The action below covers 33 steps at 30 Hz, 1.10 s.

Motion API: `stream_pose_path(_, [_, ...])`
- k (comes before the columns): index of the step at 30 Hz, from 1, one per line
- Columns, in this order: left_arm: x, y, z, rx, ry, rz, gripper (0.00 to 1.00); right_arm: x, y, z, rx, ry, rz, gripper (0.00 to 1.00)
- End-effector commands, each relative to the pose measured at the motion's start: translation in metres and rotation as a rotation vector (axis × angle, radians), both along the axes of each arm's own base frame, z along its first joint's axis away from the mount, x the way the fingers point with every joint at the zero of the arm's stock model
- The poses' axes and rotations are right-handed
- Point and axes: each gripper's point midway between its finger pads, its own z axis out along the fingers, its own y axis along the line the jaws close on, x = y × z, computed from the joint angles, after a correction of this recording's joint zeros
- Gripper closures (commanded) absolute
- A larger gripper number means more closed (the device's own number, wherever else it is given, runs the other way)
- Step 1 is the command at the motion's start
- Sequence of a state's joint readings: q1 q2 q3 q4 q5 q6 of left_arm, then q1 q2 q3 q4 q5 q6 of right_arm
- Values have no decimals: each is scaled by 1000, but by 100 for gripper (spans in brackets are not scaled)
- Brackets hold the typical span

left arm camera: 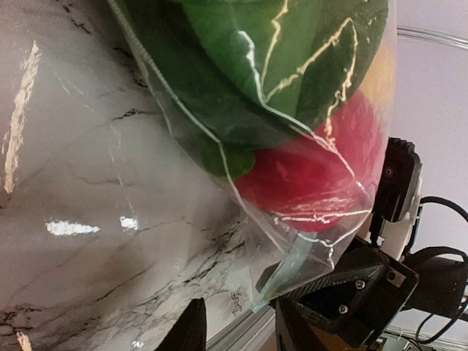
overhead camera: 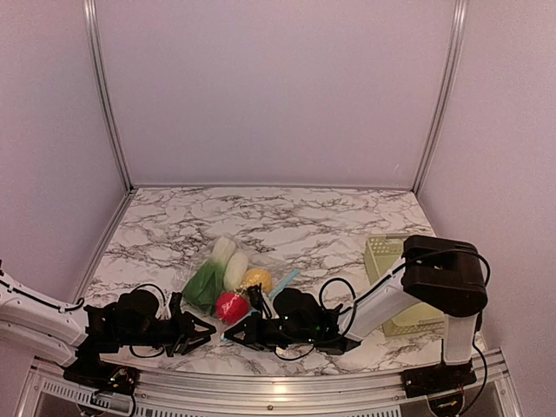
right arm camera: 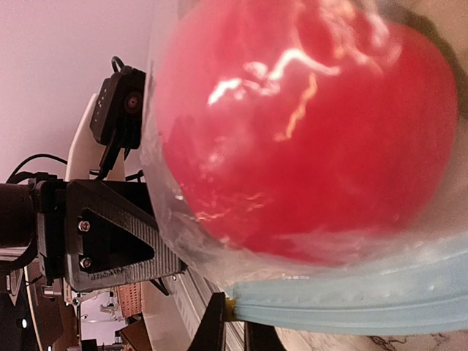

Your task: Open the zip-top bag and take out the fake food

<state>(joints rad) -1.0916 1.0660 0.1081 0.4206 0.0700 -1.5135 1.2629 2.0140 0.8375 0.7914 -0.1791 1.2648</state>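
Note:
The zip-top bag [overhead camera: 271, 261] lies on the marble table and holds the fake food: a red fruit [overhead camera: 229, 306], a yellow-orange fruit [overhead camera: 257, 279], a white oblong piece [overhead camera: 235, 268] and a green leafy vegetable [overhead camera: 206, 282]. My left gripper [overhead camera: 201, 332] is open at the bag's near corner. In the left wrist view [left arm camera: 238, 333] the corner [left arm camera: 292, 267] hangs between the spread jaws, close to one finger. My right gripper [overhead camera: 236, 332] is shut on the end of the light blue zipper strip [right arm camera: 365, 307], pinched between its fingertips [right arm camera: 240, 333] just below the red fruit [right arm camera: 307, 124].
A pale yellow-green lattice basket [overhead camera: 382, 256] stands at the right, partly behind the right arm. The two grippers face each other closely; the right one's body [left arm camera: 351, 300] fills the left wrist view's corner. The table's near edge is right below them.

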Motion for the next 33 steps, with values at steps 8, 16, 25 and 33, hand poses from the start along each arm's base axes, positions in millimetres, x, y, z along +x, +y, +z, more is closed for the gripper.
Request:
stream_pose_path(8, [6,-16,17,-74,-74,-23,68,1,9,17,39,18,7,100])
stream_pose_path(16, [3,-17,12,-60,-61,-43,68,2,8,21,41,18,2,100])
stream_pose_path(25, [3,-27,11,-30,-70,-87,67,1,9,28,51,14,6,100])
stream_pose_path(33, [2,-25,1,-11,-29,-71,67,1,7,33,54,8,0,100])
